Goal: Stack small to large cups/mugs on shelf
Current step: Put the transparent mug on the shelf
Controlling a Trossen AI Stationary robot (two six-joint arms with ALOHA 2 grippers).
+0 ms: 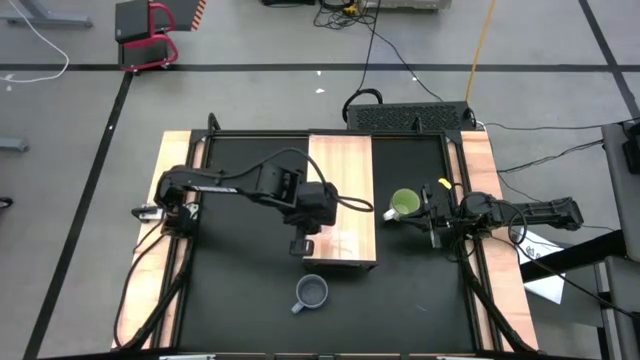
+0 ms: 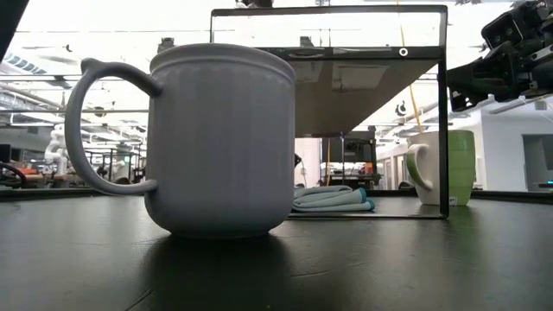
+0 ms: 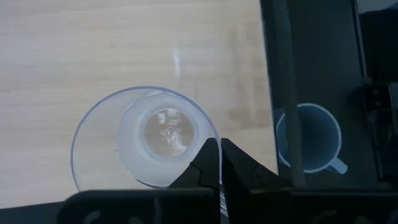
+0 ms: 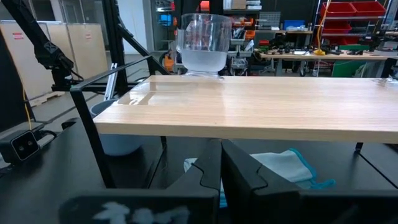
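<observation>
The clear glass cup (image 3: 146, 138) stands on the wooden shelf (image 1: 341, 190), directly under the left gripper (image 3: 220, 163), whose fingers are pressed together. The blue-grey mug (image 1: 312, 292) is on the table just beside the shelf end and nearest to this arm. The right gripper (image 4: 221, 163), also closed, waits beside the green mug (image 1: 404, 204).

There were three drinking vessels in all. One was a clear glass cup (image 3: 146, 143), standing on the wooden shelf (image 1: 340, 170) near the centre of the high view. One was a blue-grey mug (image 1: 312, 292) on the black table (image 1: 240, 300), low in the frame just below the shelf's lower end. One was a lime-green mug (image 1: 404, 204) right of centre, beside the shelf's right edge. There was one shelf and one table. Two dark arms showed, each with one gripper: the left gripper (image 1: 302, 245) and the right gripper (image 1: 432, 215). One pale cloth (image 2: 328, 199) with blue trim lay under the shelf.
</observation>
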